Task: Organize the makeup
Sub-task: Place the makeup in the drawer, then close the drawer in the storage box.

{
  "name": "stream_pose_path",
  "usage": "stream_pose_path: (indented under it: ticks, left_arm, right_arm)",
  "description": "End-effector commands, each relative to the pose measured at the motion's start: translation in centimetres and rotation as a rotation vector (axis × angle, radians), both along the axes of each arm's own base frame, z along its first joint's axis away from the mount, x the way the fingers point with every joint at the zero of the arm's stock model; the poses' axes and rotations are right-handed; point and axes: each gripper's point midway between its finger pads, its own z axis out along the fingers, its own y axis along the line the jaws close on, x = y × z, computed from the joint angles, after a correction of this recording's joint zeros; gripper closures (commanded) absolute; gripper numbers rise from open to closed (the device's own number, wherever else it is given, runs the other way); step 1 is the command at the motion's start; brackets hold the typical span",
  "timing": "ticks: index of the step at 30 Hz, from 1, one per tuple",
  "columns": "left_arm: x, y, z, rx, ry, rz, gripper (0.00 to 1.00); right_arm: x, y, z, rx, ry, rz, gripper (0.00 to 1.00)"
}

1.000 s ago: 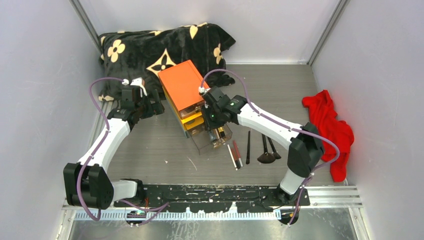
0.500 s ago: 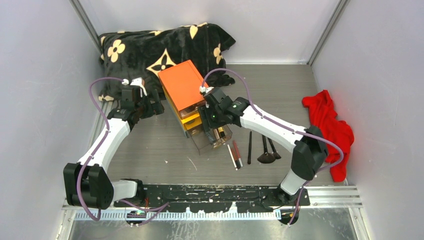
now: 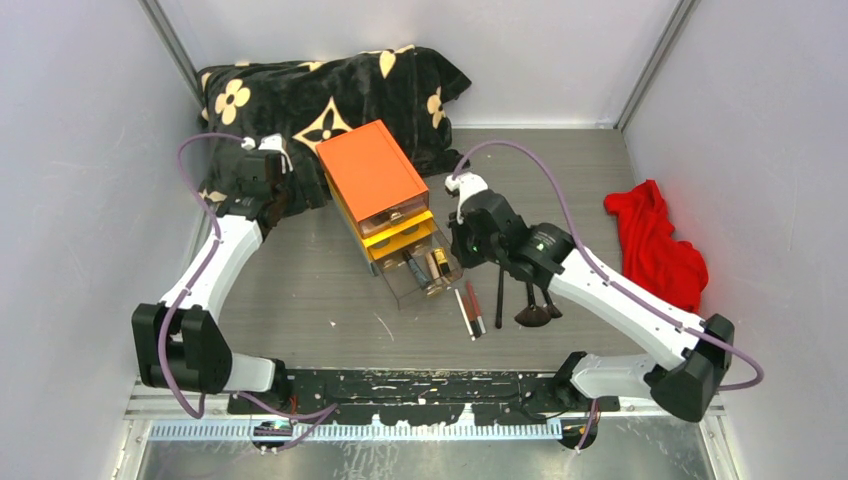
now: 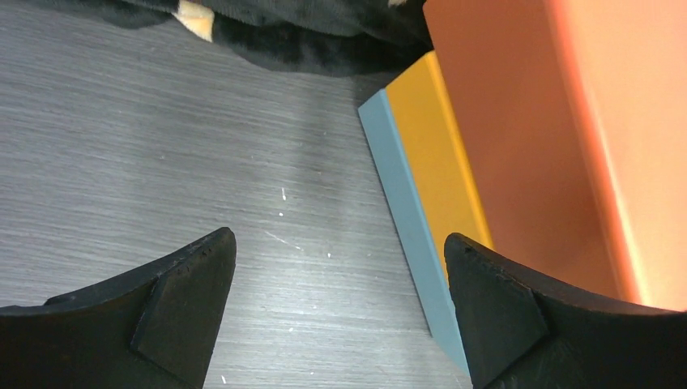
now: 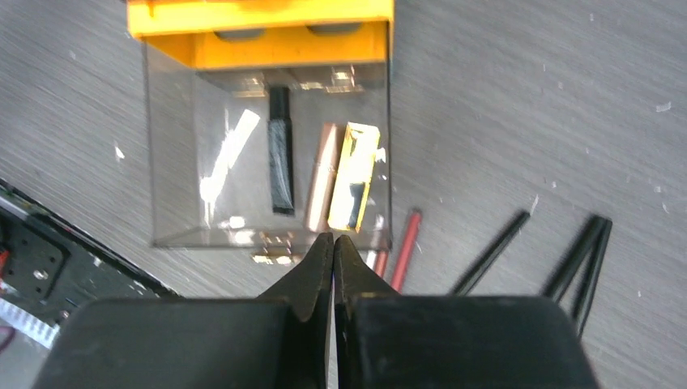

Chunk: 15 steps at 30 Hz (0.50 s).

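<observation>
Right gripper (image 5: 333, 243) pinched shut and empty, left gripper (image 4: 336, 243) gaping wide: dropping closed-jawed onto the red tube (image 5: 405, 247) risks knocking it aside.

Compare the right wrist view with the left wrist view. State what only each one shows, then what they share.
Right wrist only: the shut right tool, empty, facing the pulled-out clear drawer, which holds a black tube, a pinkish tube and a gold tube; a red tube and black brush handles lie beside the drawer.
Left wrist only: the open left tool, empty, and the black patterned blanket.
Both: the grey table and the orange drawer box.
</observation>
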Motion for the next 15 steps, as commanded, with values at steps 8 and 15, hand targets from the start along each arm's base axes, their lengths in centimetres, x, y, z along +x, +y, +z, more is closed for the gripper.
stream_pose_path:
  ticks: [8, 15]
  left_arm:
    - [5.2, 0.9, 2.0, 0.026, -0.096, 0.038, 0.0]
    - [6.8, 3.4, 0.7, -0.002, -0.072, 0.092, 0.0]
  right_arm:
    - [-4.0, -3.7, -4.2, 0.027, 0.038, -0.03, 0.97]
    - [-4.9, -3.8, -5.9, 0.039, 0.072, -0.022, 0.97]
